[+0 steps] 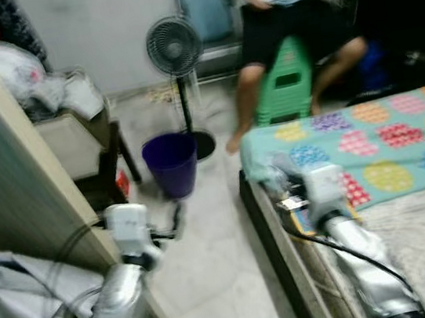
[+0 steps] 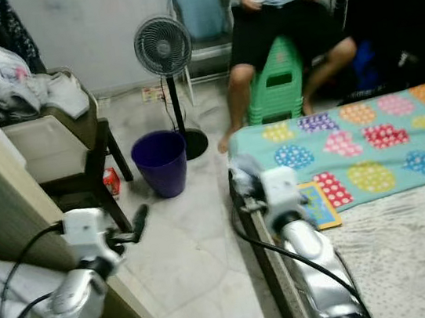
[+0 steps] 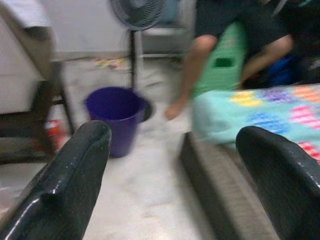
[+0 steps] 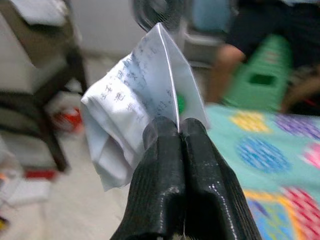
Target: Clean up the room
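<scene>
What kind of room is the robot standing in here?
Most likely a small, cluttered bedroom in a home: a bed with a spotted blanket on the robot's right, a standing fan on the tiled floor, and a purple bucket beside it.

floor lane: open tile ahead of the left gripper (image 3: 170,165), its fingers spread, up to the bucket (image 2: 160,162). fan (image 2: 164,51) just behind the bucket. bed (image 2: 374,184) edge hard beside the right gripper (image 4: 179,131). chair (image 2: 78,158) flanks the left gripper's far side. seated person (image 2: 278,7) and stool (image 2: 276,79) beyond.
</scene>
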Tool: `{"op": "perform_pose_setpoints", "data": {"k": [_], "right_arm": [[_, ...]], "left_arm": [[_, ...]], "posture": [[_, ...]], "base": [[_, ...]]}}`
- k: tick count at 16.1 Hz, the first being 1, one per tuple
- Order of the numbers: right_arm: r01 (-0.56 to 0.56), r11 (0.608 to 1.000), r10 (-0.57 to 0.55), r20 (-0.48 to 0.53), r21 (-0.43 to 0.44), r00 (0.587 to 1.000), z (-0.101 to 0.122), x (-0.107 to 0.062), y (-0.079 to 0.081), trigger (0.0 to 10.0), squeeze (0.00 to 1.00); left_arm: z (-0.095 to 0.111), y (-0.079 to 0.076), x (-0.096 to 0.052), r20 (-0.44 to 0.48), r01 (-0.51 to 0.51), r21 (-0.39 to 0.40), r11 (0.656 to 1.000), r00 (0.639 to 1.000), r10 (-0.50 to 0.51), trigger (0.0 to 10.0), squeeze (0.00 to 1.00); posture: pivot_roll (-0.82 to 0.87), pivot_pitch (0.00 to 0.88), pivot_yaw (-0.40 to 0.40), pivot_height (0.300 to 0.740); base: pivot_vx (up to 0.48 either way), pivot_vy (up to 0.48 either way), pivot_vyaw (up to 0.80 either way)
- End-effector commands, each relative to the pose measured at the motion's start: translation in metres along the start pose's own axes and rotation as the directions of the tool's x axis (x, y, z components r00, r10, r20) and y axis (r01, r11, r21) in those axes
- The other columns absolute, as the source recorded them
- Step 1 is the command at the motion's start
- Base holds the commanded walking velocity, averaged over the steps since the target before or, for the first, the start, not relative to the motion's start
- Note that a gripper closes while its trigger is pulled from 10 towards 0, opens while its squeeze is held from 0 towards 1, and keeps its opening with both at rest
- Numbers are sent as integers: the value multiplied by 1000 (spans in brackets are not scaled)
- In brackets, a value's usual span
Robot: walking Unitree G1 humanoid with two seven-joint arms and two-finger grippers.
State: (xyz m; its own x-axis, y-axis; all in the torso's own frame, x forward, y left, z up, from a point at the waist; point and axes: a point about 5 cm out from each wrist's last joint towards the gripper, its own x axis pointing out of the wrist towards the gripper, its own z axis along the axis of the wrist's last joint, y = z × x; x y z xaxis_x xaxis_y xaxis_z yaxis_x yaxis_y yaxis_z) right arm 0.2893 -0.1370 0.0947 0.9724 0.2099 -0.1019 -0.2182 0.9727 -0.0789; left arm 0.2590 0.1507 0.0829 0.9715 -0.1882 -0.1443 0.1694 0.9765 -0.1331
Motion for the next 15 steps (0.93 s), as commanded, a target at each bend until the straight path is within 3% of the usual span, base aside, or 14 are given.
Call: {"op": "perform_pose_setpoints", "data": {"k": [1, 6, 8, 15], "right_arm": [[33, 999, -33, -10, -9, 999, -3, -4, -12, 10000, 0], [31, 999, -32, -13, -11, 999, -4, -3, -12, 10000, 0], [34, 999, -34, -23, 0, 999, -5, -4, -12, 10000, 0], [30, 999, -29, -41, 23, 999, -8, -4, -12, 10000, 0]], "left_arm": [[3, -8, 3, 9, 27, -1, 1000, 1000, -27, 10000, 0], [4, -10, 4, 17, 33, -7, 999, 999, -33, 10000, 0], [3, -10, 4, 14, 32, -8, 999, 999, -32, 10000, 0], [3, -12, 3, 26, 30, -15, 999, 999, -30, 10000, 0]], "posture": [[-100, 0, 25, 740], [-101, 0, 22, 740], [-101, 0, 21, 740], [-102, 0, 16, 740]], "base": [[259, 0, 650], [268, 0, 569], [285, 0, 0], [209, 0, -788]]}}
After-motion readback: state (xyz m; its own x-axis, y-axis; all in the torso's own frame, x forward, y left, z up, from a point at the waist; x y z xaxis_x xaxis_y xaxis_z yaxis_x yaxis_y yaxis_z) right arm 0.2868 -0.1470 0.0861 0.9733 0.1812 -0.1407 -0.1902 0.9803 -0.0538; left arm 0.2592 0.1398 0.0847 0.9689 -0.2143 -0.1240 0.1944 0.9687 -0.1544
